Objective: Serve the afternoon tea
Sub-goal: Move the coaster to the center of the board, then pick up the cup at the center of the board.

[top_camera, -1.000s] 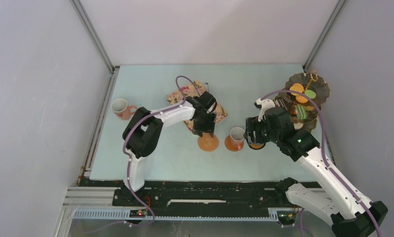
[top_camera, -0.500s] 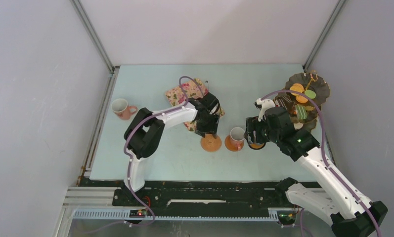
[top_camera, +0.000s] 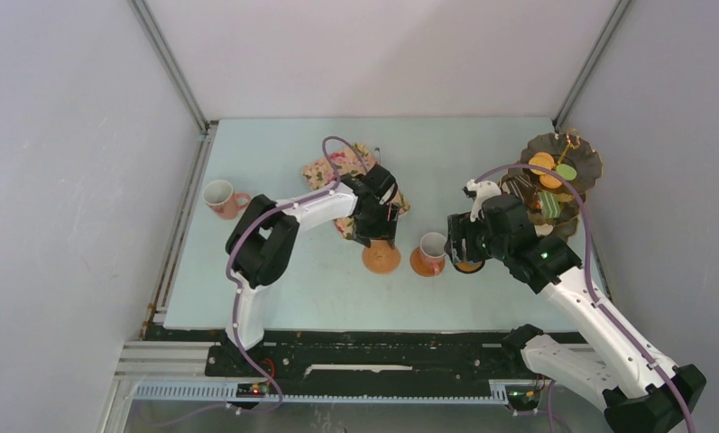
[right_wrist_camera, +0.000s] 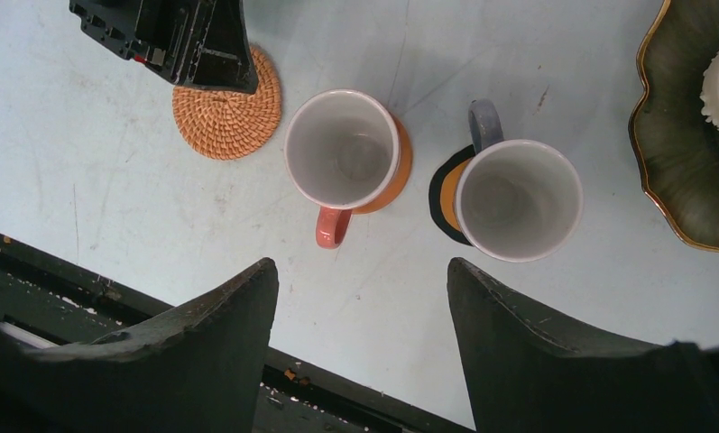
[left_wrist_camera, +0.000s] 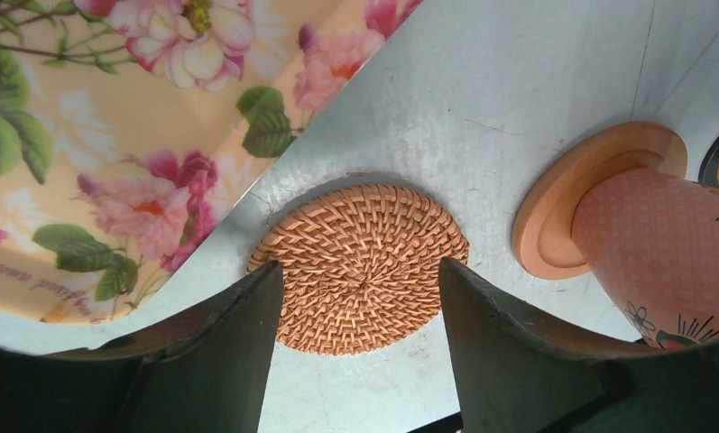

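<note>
Fingers of the left gripper stand apart, released, straddling a round woven rattan coaster that lies flat and bare on the pale blue table, beside the glossy floral rectangular tray. The right gripper hangs open, holding nothing. 2 mugs look served: a patterned pink-orange ceramic mug on a smooth orange disc, and a grey mug on a dark coaster. The dark scalloped 3-tier stand carries colourful sweets. Probably left to do: 1 pink mug, well apart at the left, with no coaster.
</note>
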{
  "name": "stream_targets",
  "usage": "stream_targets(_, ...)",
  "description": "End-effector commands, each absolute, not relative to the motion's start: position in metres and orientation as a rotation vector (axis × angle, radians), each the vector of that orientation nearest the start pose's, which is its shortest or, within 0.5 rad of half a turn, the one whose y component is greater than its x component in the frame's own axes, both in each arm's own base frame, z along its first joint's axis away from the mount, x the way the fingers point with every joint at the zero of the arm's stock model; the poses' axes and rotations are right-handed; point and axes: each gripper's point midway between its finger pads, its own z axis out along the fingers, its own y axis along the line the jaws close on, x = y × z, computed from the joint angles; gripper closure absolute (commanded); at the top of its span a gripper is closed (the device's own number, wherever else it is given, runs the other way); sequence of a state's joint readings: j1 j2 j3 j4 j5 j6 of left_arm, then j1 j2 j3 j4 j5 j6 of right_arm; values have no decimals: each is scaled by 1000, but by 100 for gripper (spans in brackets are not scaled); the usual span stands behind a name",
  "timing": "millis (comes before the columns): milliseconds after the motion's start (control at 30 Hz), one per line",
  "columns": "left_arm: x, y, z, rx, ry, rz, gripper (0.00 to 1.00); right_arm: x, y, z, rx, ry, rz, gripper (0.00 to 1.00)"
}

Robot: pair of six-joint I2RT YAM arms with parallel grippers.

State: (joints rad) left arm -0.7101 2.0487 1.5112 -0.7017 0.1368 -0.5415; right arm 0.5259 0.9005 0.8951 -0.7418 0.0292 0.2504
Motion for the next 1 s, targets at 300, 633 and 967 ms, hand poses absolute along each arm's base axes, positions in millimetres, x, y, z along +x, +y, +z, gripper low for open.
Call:
stream_targets(300,301,-311,169,289,2664,-676,16,224,133,186,-310,2287,361,28)
stream_targets(633,357,-23,238,-878,2178,-160,18,224,136,186,-320,2288,371,28)
stream_targets(967,342,93,176,-1622,2007,-87,20,223,137,186,-324,2285,370,28)
